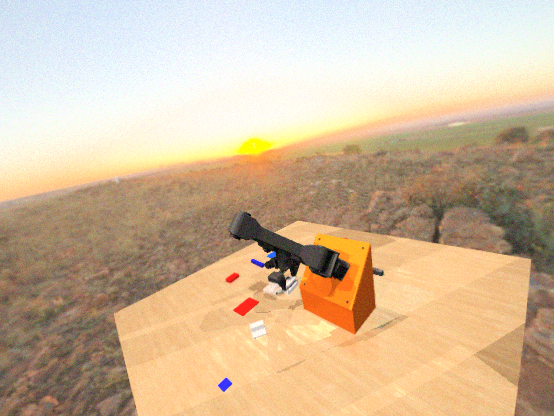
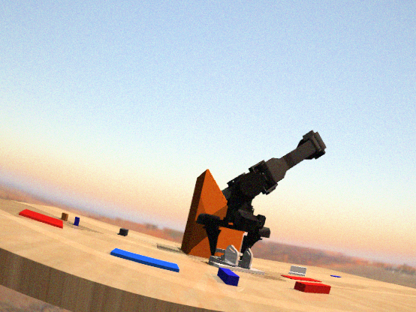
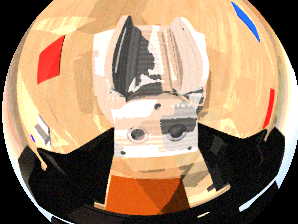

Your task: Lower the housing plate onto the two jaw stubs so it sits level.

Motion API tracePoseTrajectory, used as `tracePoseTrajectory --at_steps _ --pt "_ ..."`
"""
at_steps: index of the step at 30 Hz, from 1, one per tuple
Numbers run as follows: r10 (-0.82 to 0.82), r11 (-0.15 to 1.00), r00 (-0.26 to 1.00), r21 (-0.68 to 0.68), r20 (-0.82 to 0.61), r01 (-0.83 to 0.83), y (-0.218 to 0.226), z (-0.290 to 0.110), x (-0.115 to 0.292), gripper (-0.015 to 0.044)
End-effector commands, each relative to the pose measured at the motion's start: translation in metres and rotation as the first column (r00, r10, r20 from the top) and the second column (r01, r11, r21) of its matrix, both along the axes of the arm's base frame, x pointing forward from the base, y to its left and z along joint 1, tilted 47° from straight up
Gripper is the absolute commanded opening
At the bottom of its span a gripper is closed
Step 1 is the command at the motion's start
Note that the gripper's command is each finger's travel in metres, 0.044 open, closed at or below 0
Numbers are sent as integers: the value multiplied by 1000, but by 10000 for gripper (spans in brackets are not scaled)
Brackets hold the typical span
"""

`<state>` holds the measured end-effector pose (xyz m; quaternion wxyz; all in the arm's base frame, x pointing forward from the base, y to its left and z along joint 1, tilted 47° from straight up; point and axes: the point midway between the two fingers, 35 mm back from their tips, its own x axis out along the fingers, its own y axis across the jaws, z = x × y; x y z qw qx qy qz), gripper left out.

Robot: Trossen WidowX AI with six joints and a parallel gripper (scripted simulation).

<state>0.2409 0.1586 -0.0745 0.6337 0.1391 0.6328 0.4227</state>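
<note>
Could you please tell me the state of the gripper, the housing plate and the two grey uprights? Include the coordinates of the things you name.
Gripper (image 1: 289, 281) (image 2: 230, 252) (image 3: 154, 129): jaws shut on the housing plate.
Housing plate (image 3: 156, 111): held between the jaws; whether it is seated level and closed, I cannot tell.
Two grey uprights (image 2: 231, 256) (image 3: 189, 55): standing on edge, apart from each other.
</note>
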Motion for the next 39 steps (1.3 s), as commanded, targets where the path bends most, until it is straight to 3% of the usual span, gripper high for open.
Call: tracePoseTrajectory --at_steps 1,39 --pt "-3 1000 1000 2 -8 3 1 -1 -2 351" --pt "-4 1000 1000 2 -9 4 7 -7 -3 351"
